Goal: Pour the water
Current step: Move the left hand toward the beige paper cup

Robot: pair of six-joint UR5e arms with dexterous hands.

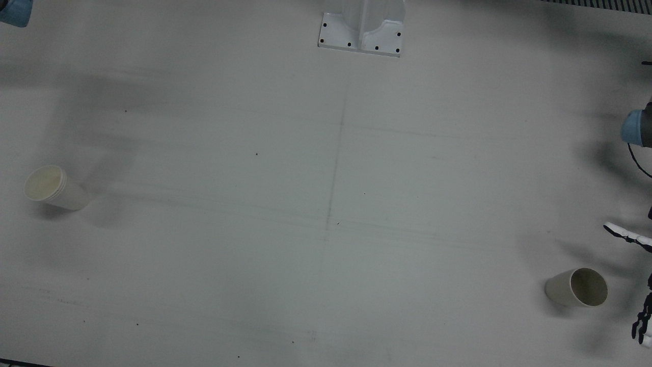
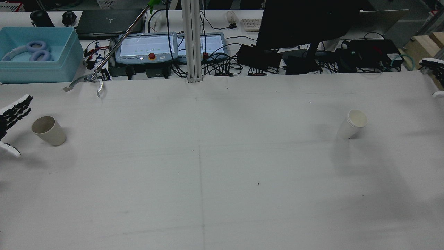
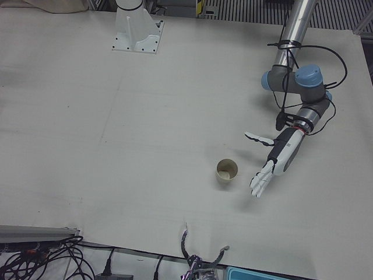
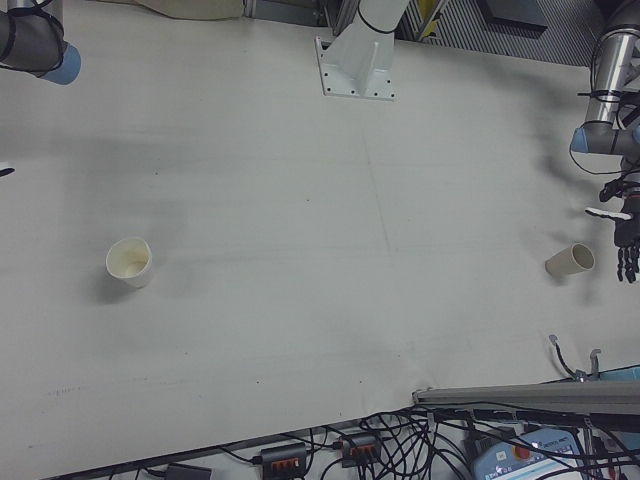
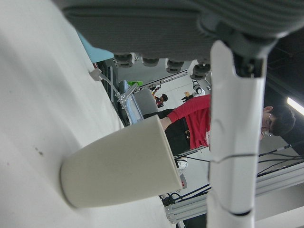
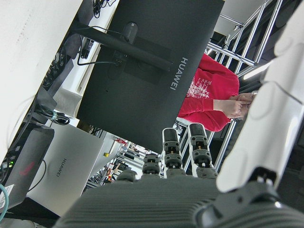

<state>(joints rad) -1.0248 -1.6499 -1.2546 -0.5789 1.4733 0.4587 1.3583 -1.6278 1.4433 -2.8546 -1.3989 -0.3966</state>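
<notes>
- two paper cups upright on the white worktop (image 2: 222, 180), well apart, one at each side
- beige cup (image 2: 49, 130) on the robot's left half, also at (image 3: 227, 172) and (image 1: 577, 288), mouth open upward; contents hard to make out
- white cup (image 2: 352, 124) on the robot's right half, also at (image 1: 51, 187) and (image 4: 130, 262), pale inside, no liquid discernible
- left hand (image 3: 275, 160) hovering just beside the beige cup, on its outer side, not touching it; fingers (image 3: 260, 182) stretched out and apart, holding nothing, thumb splayed away from the rest
- same left hand at the left edge of the rear view (image 2: 10, 119), dark fingers pointing away from the robot, cup close alongside
- from the left hand view, beige cup (image 5: 118, 168) filling the middle, standing clear of the white thumb in front
- right hand (image 2: 433, 71) at the far right edge of the rear view, well away from the white cup, nothing in its grasp
- from the right hand view, fingers (image 6: 171, 147) extended, spread and empty, facing a dark monitor (image 6: 147, 66)
- long reach-grabber tool (image 2: 104, 66) resting over the far edge of the worktop, near a light blue bin (image 2: 38, 55)
</notes>
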